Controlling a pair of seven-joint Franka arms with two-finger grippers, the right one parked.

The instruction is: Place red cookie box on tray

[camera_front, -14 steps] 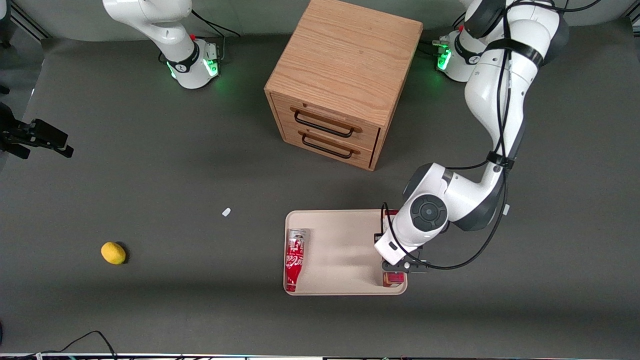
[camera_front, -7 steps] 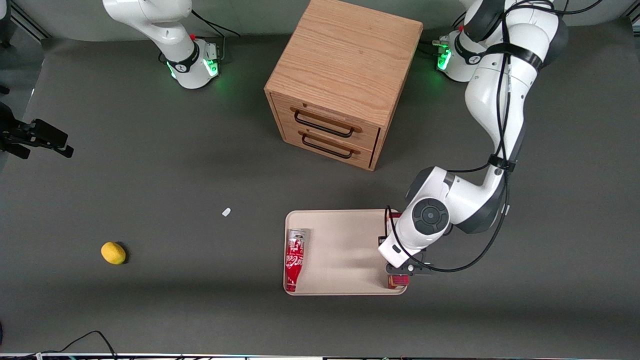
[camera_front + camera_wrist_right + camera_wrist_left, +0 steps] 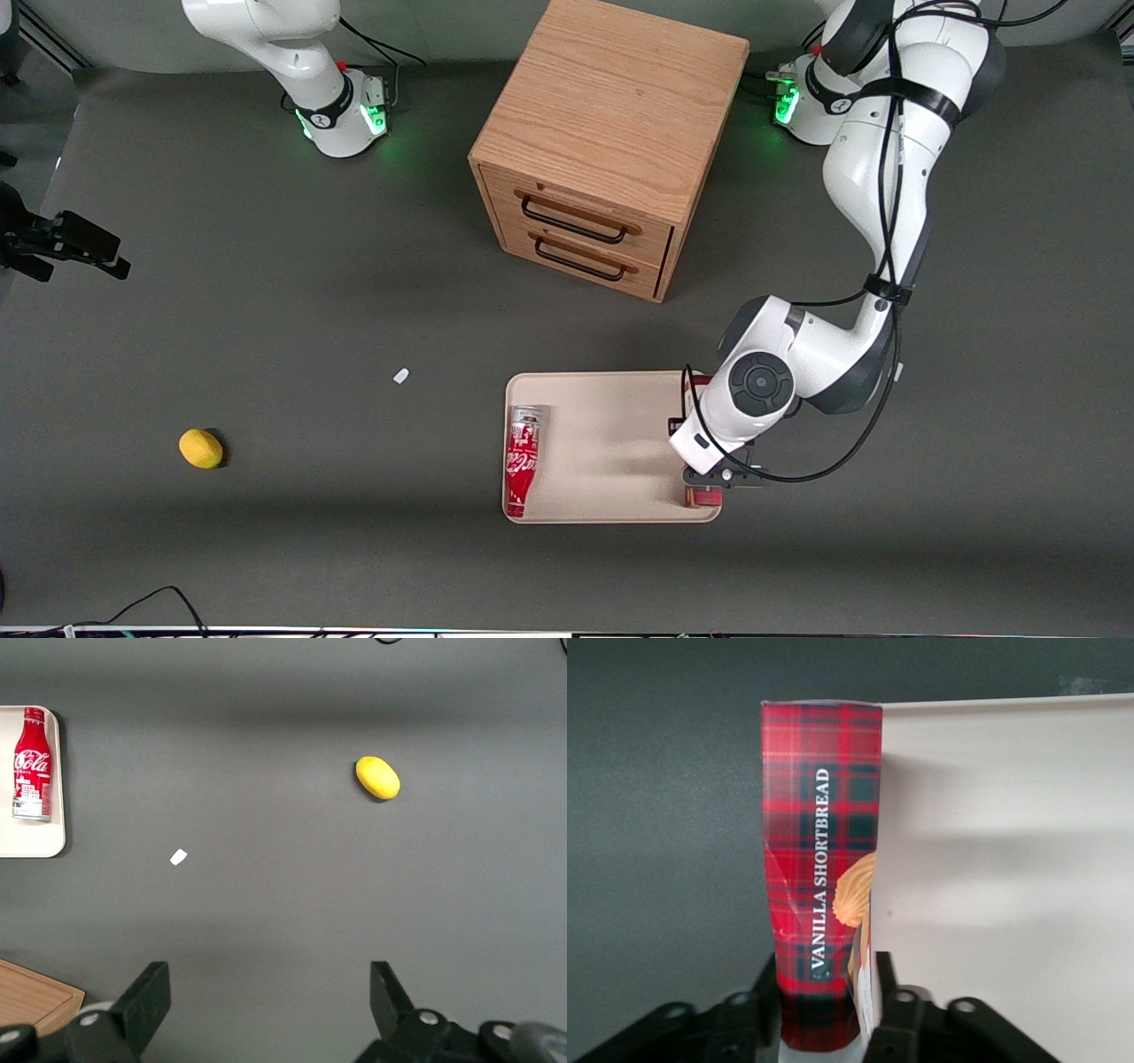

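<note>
Front view: the claw (image 3: 706, 481) hangs over the tray (image 3: 602, 390) at its edge toward the working arm's end of the counter (image 3: 266, 310). Both ends of the red cookie box (image 3: 706, 498) peek out under the wrist, the near one at the tray's corner nearest the camera. A Coca-Cola bottle can (image 3: 521, 459) lies along the tray's edge toward the parked arm.

Left wrist view: the claw (image 3: 826, 1014) is clamped on the tartan vanilla shortbread box (image 3: 822, 850), which runs along the tray's rim (image 3: 1010, 702). The cardboard looks creased near the fingers (image 3: 888, 1010), so it probably is light and crushable, with brittle contents. A gentle hold across the narrow sides near mid-length suits it best.
</note>
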